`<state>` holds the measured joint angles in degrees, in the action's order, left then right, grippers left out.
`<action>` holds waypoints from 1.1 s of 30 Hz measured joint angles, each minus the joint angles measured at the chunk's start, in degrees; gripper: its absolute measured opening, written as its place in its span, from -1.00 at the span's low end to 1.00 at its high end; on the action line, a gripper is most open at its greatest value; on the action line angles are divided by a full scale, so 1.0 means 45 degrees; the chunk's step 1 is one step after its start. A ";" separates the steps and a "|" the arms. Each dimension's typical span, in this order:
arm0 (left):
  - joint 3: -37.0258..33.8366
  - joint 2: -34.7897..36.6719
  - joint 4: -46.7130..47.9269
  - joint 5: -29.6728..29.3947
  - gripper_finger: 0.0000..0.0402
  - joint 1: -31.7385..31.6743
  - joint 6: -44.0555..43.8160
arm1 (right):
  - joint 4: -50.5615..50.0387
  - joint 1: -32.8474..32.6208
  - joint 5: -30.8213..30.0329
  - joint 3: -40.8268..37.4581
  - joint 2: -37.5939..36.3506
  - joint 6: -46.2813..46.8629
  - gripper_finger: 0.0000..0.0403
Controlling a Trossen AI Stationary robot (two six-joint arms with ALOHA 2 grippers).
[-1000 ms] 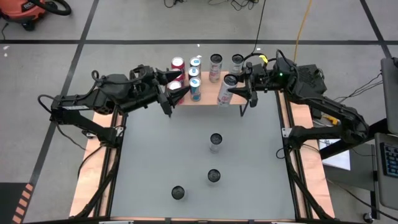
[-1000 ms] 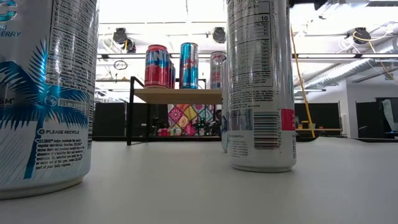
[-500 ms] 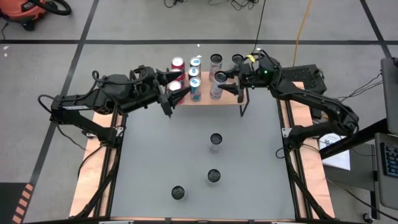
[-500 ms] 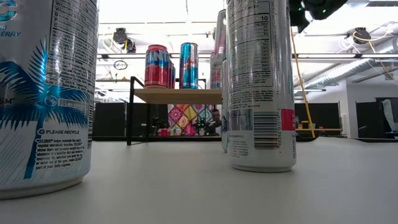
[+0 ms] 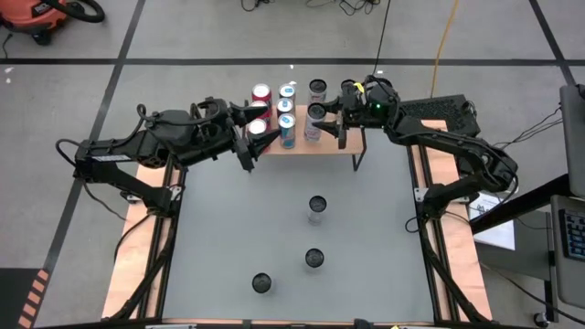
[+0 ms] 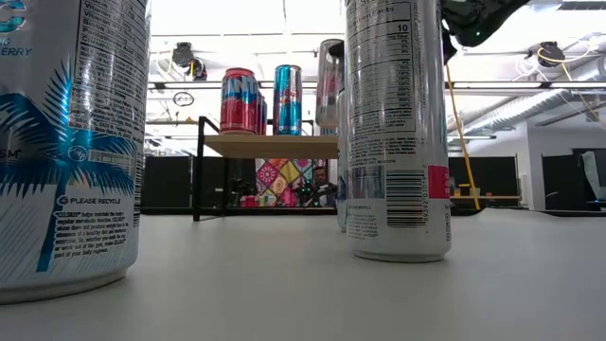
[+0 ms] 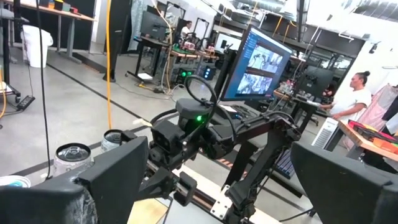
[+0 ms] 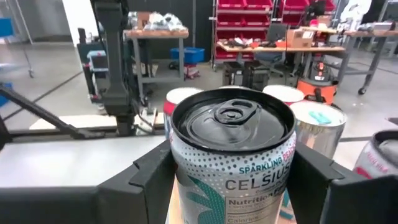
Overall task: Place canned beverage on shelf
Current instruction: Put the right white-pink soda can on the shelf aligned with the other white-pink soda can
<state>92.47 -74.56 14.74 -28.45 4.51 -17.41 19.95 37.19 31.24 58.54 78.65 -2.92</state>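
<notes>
The shelf (image 5: 302, 144), a light-brown top on black legs, stands at the table's far middle and shows edge-on in the low view (image 6: 270, 145). Several cans stand on it, among them a red one (image 5: 262, 93) and a blue one (image 5: 288, 91). My right gripper (image 5: 322, 113) is shut on a silver Celsius can (image 8: 233, 155), held over the shelf's right half (image 5: 313, 128). A near can partly hides it in the low view (image 6: 329, 85). My left gripper (image 5: 259, 135) hovers open at the shelf's left end, with nothing between its fingers. My right gripper pinches the can's side wall just below its rim (image 8: 180, 168) between its two fingers (image 8: 149, 183), one on each side. The fingers reach in level from the table's right. The can stands upright, top up, over the shelf top; I cannot tell whether its bottom touches the top.
Three more cans stand on the grey table (image 5: 228, 228): one at the middle (image 5: 316, 208), two nearer the front (image 5: 313, 259) (image 5: 262, 283). Two of them loom close in the low view (image 6: 66, 142) (image 6: 393, 123). A person (image 7: 357, 93) stands in the room beyond.
My right gripper has carried the can toward the table's left and far edge, from above the front edge of the shelf's right half to over the shelf top, and has sunk a little. The can has stayed in the hold and now stands more upright.
</notes>
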 joint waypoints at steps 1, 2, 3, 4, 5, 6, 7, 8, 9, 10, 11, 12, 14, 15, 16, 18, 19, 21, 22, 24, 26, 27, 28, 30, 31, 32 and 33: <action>0.0000 0.0000 0.0000 0.0000 0.97 0.0000 0.0000 | -0.0096 0.0005 0.0005 0.0000 0.0032 -0.0138 0.05; 0.0000 0.0000 0.0000 0.0000 0.97 0.0000 0.0033 | -0.0193 0.0010 0.0010 0.0000 0.0084 -0.0312 0.05; 0.0000 0.0000 0.0000 0.0000 0.97 0.0000 0.0055 | -0.0304 0.0010 0.0001 0.0000 0.0120 -0.0485 0.05; 0.0000 0.0000 0.0004 0.0000 0.97 0.0000 0.0068 | -0.0388 0.0014 0.0004 0.0000 0.0162 -0.0604 0.05; 0.0000 0.0000 0.0007 0.0000 0.97 -0.0002 0.0068 | -0.0480 0.0026 0.0002 0.0000 0.0187 -0.0649 0.05; 0.0000 0.0000 0.0012 0.0000 0.97 -0.0012 0.0068 | -0.0543 0.0047 0.0001 0.0000 0.0213 -0.0727 0.05; 0.0000 0.0000 0.0028 0.0000 0.97 -0.0032 0.0068 | -0.0616 0.0053 0.0003 0.0000 0.0219 -0.0825 0.05; 0.0000 0.0000 0.0051 0.0001 0.97 -0.0057 0.0063 | -0.0701 0.0053 0.0000 0.0000 0.0219 -0.0864 0.05; 0.0000 0.0000 0.0085 0.0005 0.97 -0.0087 0.0057 | -0.0764 0.0059 0.0000 0.0000 0.0219 -0.0884 0.05; 0.0000 0.0000 0.0147 0.0005 0.97 -0.0085 0.0034 | -0.0798 0.0075 0.0004 0.0000 0.0219 -0.0889 0.05; 0.0000 0.0000 0.0183 0.0005 0.97 -0.0087 0.0034 | -0.0802 0.0093 0.0000 0.0000 0.0219 -0.0889 0.05; 0.0000 0.0000 0.0189 0.0005 0.97 -0.0087 0.0042 | -0.0823 0.0118 0.0005 0.0000 0.0219 -0.0883 0.05; 0.0000 0.0000 0.0189 0.0005 0.97 -0.0087 0.0049 | -0.0972 0.0195 0.0015 0.0000 0.0219 -0.0860 0.05; 0.0000 0.0000 0.0189 0.0005 0.97 -0.0087 0.0037 | -0.1068 0.0241 0.0010 0.0000 0.0219 -0.0856 0.05; 0.0000 0.0000 0.0189 0.0010 0.97 -0.0086 0.0013 | -0.1127 0.0280 0.0012 0.0000 0.0219 -0.0853 0.05; 0.0000 0.0000 0.0189 0.0094 0.97 -0.0083 -0.0030 | -0.1158 0.0323 0.0005 0.0000 0.0219 -0.0854 0.05; 0.0000 0.0000 0.0189 0.0122 0.97 -0.0087 -0.0034 | -0.1157 0.0332 0.0008 0.0000 0.0219 -0.0851 0.06; 0.0000 0.0000 0.0189 0.0131 0.97 -0.0087 -0.0039 | -0.1159 0.0335 0.0005 0.0000 0.0219 -0.0860 0.06; 0.0000 0.0000 0.0189 0.0136 0.97 -0.0083 -0.0048 | -0.1165 0.0335 0.0005 0.0000 0.0219 -0.0855 0.07; 0.0000 0.0000 0.0189 0.0144 0.97 -0.0084 -0.0047 | -0.1217 0.0335 0.0005 0.0005 0.0219 -0.0850 0.10; 0.0000 0.0000 0.0189 0.0155 0.97 -0.0085 -0.0060 | -0.1312 0.0335 0.0005 0.0015 0.0219 -0.0824 0.16; 0.0000 0.0000 0.0189 0.0162 0.97 -0.0084 -0.0063 | -0.1358 0.0335 0.0005 0.0022 0.0219 -0.0762 0.19; 0.0000 0.0000 0.0189 0.0166 0.97 -0.0083 -0.0063 | -0.1380 0.0335 0.0005 0.0024 0.0219 -0.0700 0.22; 0.0000 0.0000 0.0189 0.0170 0.97 -0.0083 -0.0063 | -0.1404 0.0335 0.0007 0.0024 0.0215 -0.0542 0.29; 0.0000 0.0000 0.0189 0.0170 0.97 -0.0083 -0.0068 | -0.1406 0.0335 0.0008 0.0024 0.0215 -0.0520 0.31; 0.0000 0.0000 0.0189 0.0170 0.97 -0.0083 -0.0068 | -0.1419 0.0335 0.0005 0.0024 0.0215 -0.0520 0.33; 0.0000 0.0000 0.0189 0.0170 0.97 -0.0083 -0.0068 | -0.1444 0.0335 0.0005 0.0024 0.0215 -0.0515 0.35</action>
<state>92.47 -74.56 15.59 -27.68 4.14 -17.72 13.45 38.70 31.27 58.65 79.61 -5.23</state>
